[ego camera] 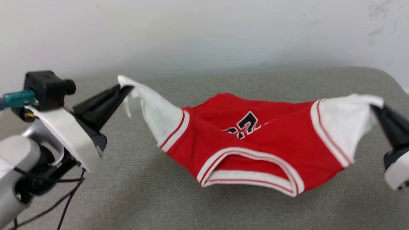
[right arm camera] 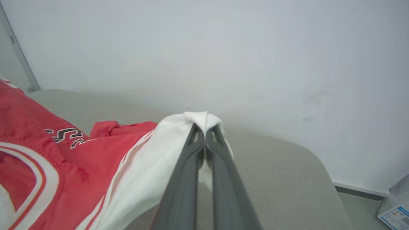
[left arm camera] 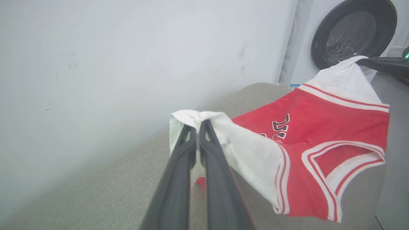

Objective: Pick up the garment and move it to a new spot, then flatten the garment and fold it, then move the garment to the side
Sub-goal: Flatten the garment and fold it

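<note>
The garment [ego camera: 274, 140] is a red jersey with white sleeves, striped trim and black lettering. It hangs stretched between both grippers above the grey table [ego camera: 223, 207], sagging in the middle, collar toward me. My left gripper [ego camera: 126, 88] is shut on the tip of one white sleeve [left arm camera: 255, 153]. My right gripper [ego camera: 374, 108] is shut on the tip of the other white sleeve [right arm camera: 153, 153]. In the left wrist view my left gripper [left arm camera: 198, 123] pinches the cloth, and the garment [left arm camera: 319, 127] runs off to the right. In the right wrist view my right gripper [right arm camera: 205, 127] pinches white cloth.
A white wall [ego camera: 204, 32] stands right behind the table. A washing machine with a dark round door [left arm camera: 351, 32] sits beyond the table's right end. A printed paper [right arm camera: 394, 214] is stuck low on the machine's front, beyond the table's rounded corner.
</note>
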### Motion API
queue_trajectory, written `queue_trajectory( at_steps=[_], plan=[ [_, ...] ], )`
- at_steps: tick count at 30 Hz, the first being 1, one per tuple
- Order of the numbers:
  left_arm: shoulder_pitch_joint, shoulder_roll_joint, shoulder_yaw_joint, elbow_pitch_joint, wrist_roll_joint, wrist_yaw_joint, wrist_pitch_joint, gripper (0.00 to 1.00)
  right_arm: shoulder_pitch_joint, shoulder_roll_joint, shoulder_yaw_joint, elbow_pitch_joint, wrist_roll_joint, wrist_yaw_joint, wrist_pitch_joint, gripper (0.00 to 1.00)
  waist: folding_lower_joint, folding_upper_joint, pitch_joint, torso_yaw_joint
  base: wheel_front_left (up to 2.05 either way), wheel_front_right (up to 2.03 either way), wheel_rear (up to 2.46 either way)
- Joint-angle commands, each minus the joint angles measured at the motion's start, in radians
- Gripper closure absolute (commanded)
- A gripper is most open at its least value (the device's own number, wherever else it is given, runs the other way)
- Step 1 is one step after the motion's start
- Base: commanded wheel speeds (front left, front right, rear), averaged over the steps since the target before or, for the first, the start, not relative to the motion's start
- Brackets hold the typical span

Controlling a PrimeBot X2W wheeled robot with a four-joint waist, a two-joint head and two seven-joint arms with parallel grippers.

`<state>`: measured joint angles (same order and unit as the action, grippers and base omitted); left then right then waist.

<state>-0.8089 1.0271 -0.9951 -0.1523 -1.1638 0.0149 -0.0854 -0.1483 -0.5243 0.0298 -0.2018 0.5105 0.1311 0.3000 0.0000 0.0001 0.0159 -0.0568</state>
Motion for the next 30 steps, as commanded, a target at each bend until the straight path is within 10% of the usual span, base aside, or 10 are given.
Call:
queue_trajectory(
  at_steps=[1,13,30],
  plan=[
    [-0.027,0.001,0.02,-0.014,0.015,0.007,-0.024,1.0,-0.029,0.01,-0.026,-0.036,-0.002,-0.001,0.006,1.0,0.0,-0.0001,-0.003,0.0,0.0,0.0,0.0],
    [-0.21,-0.062,0.142,-0.021,0.091,0.054,-0.108,1.0,-0.261,0.02,-0.103,-0.161,-0.022,-0.001,0.045,1.0,0.0,-0.0001,0.006,0.001,0.0,0.0,0.0],
    [-0.487,-0.179,0.235,0.149,0.158,0.054,-0.115,1.0,-0.718,0.011,0.009,0.059,-0.04,-0.001,0.026,1.0,0.0,-0.0001,0.259,0.003,0.0,0.0,0.0]
  ],
)
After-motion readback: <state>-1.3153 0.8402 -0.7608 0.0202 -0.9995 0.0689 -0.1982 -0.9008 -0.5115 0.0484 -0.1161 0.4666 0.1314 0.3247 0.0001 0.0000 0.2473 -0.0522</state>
